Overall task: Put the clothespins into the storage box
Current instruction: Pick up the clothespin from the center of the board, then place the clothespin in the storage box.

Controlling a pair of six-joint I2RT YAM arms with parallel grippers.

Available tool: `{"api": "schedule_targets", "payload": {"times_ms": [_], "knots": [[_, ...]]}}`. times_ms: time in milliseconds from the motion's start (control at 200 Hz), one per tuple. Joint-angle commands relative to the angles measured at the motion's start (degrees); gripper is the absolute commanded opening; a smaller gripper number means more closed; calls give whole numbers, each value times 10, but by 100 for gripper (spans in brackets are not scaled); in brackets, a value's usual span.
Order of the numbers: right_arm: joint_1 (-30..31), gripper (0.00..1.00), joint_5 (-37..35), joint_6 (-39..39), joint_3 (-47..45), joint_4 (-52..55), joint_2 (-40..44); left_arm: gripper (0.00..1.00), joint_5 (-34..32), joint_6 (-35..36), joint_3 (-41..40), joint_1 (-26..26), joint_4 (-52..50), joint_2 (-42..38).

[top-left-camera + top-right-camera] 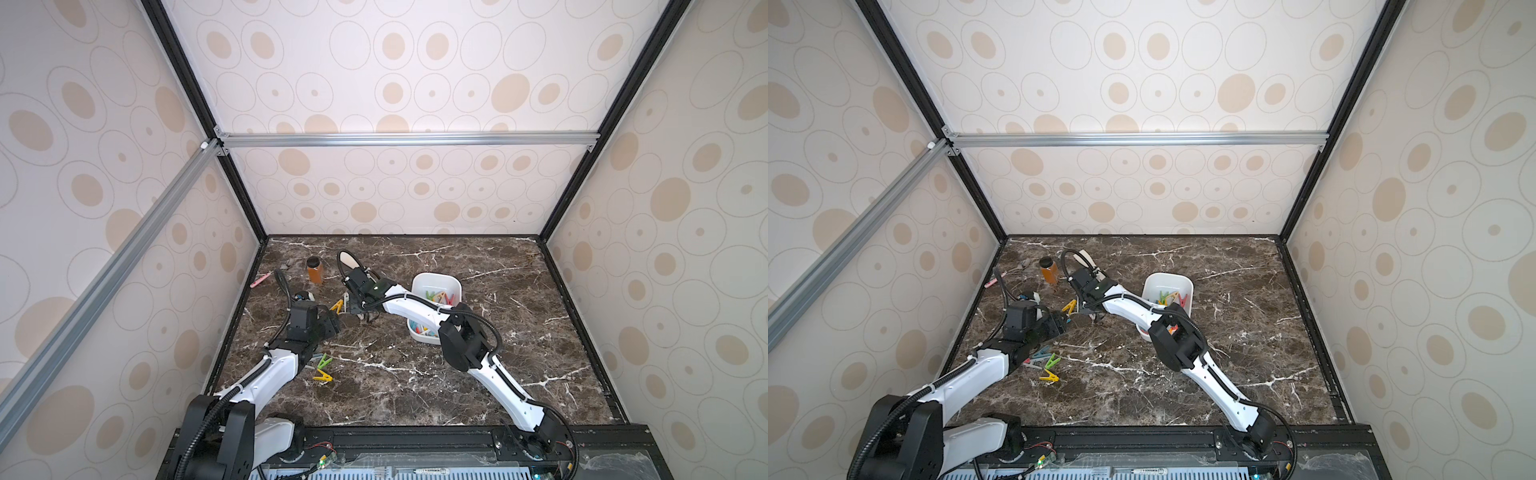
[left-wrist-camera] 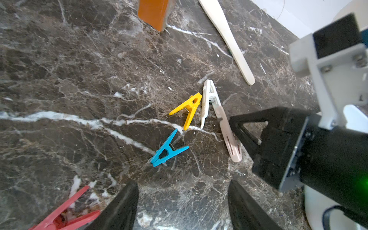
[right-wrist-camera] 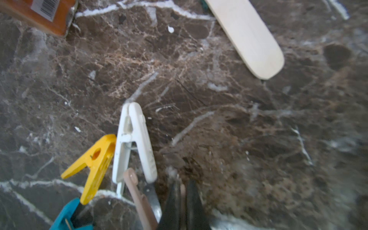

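Observation:
The white storage box point(image 1: 428, 284) point(image 1: 1167, 280) stands right of centre with several coloured clothespins point(image 1: 440, 297) inside; my right arm crosses over its near half. Left of it on the marble lie a yellow clothespin point(image 2: 189, 108) point(image 3: 93, 165), a white one point(image 2: 207, 99) point(image 3: 133, 139), a blue one point(image 2: 168, 149) and a red one point(image 2: 65, 215). My right gripper point(image 1: 365, 318) point(image 3: 182, 191) is down among them, shut on one leg of a pale pink clothespin point(image 2: 229, 137). My left gripper point(image 1: 334, 322) point(image 2: 182, 199) hovers open and empty just short of the blue one. A green clothespin point(image 1: 324, 361) and another yellow one point(image 1: 323, 377) lie beside the left forearm.
An amber jar point(image 1: 315, 270) with a black lid stands at the back left. A pale wooden spatula point(image 1: 349, 262) point(image 3: 249, 35) lies behind the right gripper. A pink-handled slim tool point(image 1: 261, 280) rests by the left wall. The enclosure walls close in the table on three sides.

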State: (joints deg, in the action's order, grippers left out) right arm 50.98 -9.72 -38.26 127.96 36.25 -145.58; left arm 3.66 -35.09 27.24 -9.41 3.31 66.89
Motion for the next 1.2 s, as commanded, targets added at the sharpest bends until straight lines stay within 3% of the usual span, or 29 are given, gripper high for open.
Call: {"api": "schedule_targets", "payload": {"times_ms": [0, 155, 335, 470, 615, 770, 855, 1035, 1190], "knots": [[-2, 4, -1, 6, -59, -25, 101, 70, 1, 15, 22, 1, -9, -15], [-11, 2, -16, 8, -209, -70, 223, 70, -10, 43, 33, -25, 8, -9], [-61, 2, -34, -13, -382, -112, 360, 71, -88, 102, 80, -122, -3, 42], [-116, 2, -62, -7, -454, -113, 403, 71, -89, 106, 96, -152, 24, 83], [-161, 2, -75, 18, -465, -104, 386, 71, -80, 107, 114, -155, 50, 123], [-170, 3, -69, 28, -434, -103, 344, 70, -77, 108, 135, -155, 49, 148], [-172, 9, -74, 24, -414, -102, 322, 70, -80, 104, 135, -155, 50, 154], [-170, 32, -70, 29, -375, -80, 311, 70, -86, 94, 136, -149, 37, 164], [-159, 35, -69, 47, -382, -65, 353, 68, -74, 79, 132, -130, 42, 162]]}}
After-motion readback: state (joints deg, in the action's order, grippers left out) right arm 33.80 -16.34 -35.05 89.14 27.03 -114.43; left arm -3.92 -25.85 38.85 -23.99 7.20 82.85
